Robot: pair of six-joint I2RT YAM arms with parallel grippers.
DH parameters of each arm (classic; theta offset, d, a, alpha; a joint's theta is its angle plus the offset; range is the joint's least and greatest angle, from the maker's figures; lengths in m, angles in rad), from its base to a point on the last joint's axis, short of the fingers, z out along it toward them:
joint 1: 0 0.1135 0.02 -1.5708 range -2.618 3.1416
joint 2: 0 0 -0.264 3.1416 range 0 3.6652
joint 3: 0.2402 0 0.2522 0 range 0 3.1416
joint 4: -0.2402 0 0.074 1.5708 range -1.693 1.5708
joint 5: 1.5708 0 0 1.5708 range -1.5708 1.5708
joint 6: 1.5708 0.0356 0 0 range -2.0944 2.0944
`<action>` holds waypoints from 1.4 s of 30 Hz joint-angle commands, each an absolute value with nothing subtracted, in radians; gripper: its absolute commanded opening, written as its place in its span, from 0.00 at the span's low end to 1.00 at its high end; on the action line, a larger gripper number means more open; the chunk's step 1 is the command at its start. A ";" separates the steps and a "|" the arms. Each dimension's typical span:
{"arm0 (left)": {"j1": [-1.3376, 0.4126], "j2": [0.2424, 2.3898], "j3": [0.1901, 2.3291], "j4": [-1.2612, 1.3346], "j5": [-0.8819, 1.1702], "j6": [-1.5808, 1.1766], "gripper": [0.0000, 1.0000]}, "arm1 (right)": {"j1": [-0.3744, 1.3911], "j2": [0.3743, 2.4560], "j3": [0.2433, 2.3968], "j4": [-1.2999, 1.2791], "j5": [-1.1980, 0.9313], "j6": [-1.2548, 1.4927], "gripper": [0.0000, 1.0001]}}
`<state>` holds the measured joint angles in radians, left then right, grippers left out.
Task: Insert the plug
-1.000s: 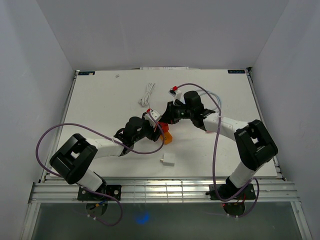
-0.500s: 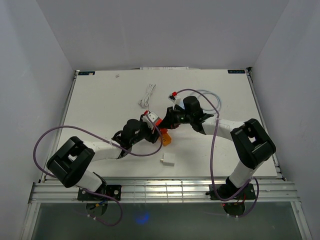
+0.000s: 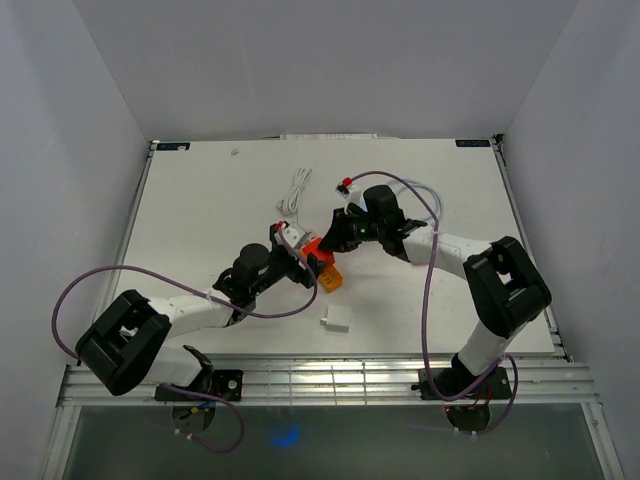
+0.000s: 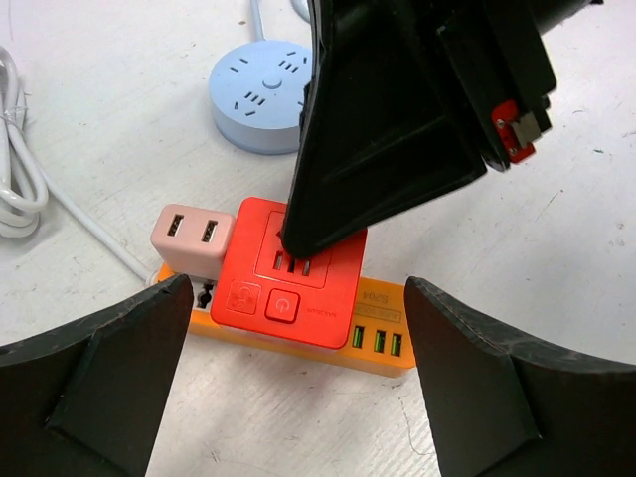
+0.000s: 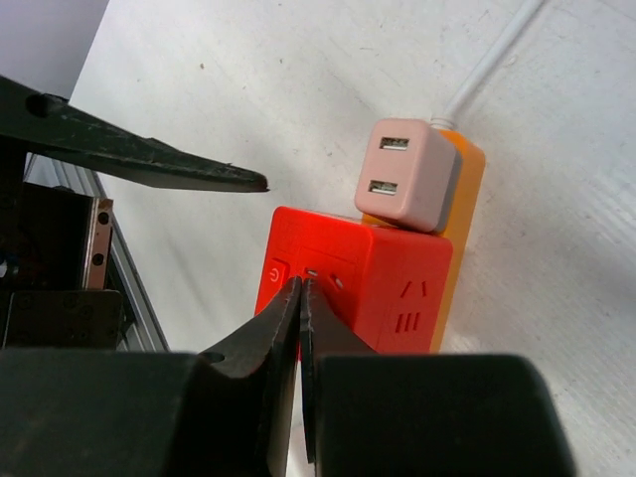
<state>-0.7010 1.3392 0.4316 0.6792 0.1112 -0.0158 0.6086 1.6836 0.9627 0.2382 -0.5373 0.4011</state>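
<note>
A red cube plug (image 4: 288, 270) sits in the orange power strip (image 4: 383, 338), beside a pink USB adapter (image 4: 192, 236). My right gripper (image 5: 299, 283) is shut, holds nothing, and its tips touch the top face of the red plug (image 5: 388, 288) near its slots. It shows in the left wrist view (image 4: 298, 238) as a black wedge coming from above. My left gripper (image 4: 296, 288) is open and empty, its fingers standing apart on either side of the strip without touching it. In the top view the red plug (image 3: 313, 248) lies between both grippers.
A blue round socket (image 4: 260, 94) lies just behind the strip. A white coiled cable (image 3: 295, 190) lies at the back left. A small white adapter (image 3: 335, 319) lies nearer the front edge. The strip's white cord (image 5: 497, 50) runs away from it.
My left arm has risen a little, its open gripper still over the strip and the red plug. My right gripper stays on the plug.
</note>
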 commanded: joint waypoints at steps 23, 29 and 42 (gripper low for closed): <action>-0.703 1.057 0.288 0.798 -0.255 -0.135 0.98 | 0.600 1.698 0.936 0.117 -0.453 0.341 0.08; -0.703 1.060 0.288 0.796 -0.265 -0.141 0.98 | 0.598 1.658 0.968 0.097 -0.440 0.333 0.08; -0.703 1.095 0.314 0.746 -0.301 -0.242 0.98 | 0.600 1.454 0.919 0.037 -0.384 0.295 0.36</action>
<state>-0.7025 1.0870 0.2996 0.7750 -0.3138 -0.2001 0.6018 1.5311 0.9504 0.0589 -0.4267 0.3374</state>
